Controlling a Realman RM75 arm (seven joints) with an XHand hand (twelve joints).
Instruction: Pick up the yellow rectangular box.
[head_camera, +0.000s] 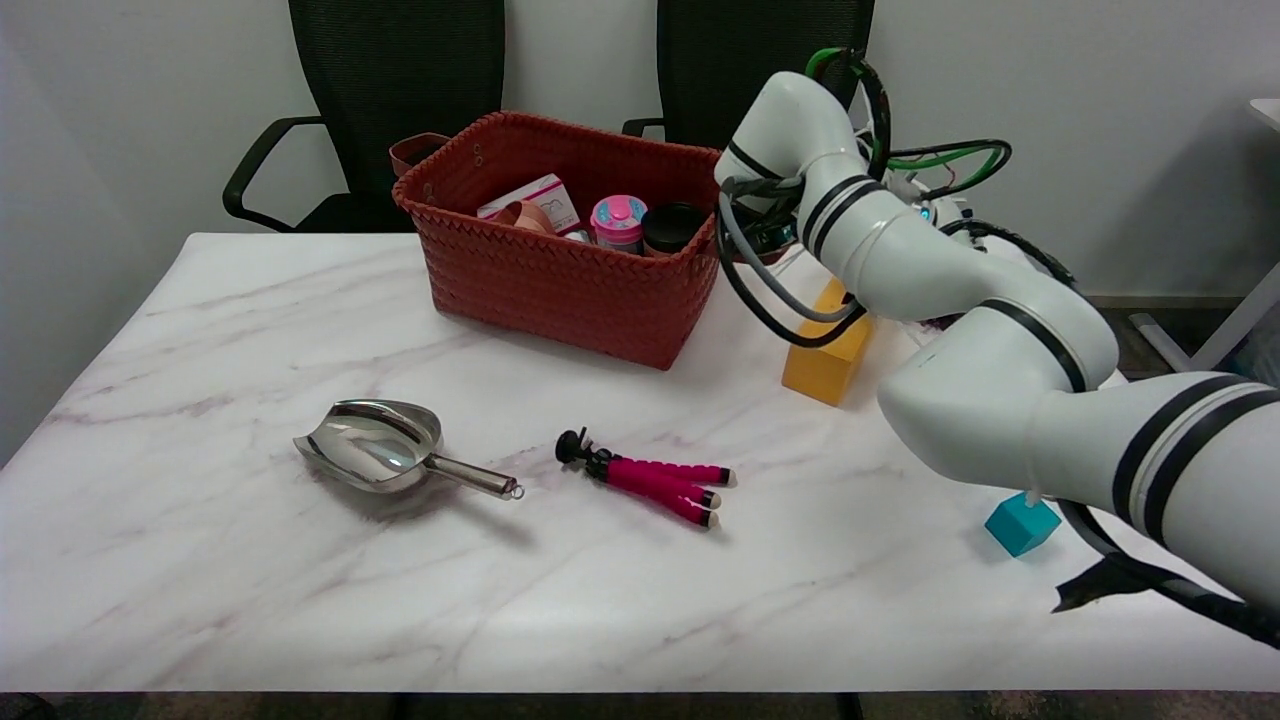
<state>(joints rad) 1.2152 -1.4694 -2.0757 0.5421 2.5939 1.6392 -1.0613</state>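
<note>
yellow rectangular box (826, 352) just right of red basket (560, 270) | long axis runs away from camera | right hand hidden behind arm, state unknown

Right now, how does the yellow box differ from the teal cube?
The yellow box is larger and elongated, while the teal cube is small and equal-sided. The yellow box lies beside the red basket, farther back; the teal cube sits near the front right. The right arm partly covers both.
</note>
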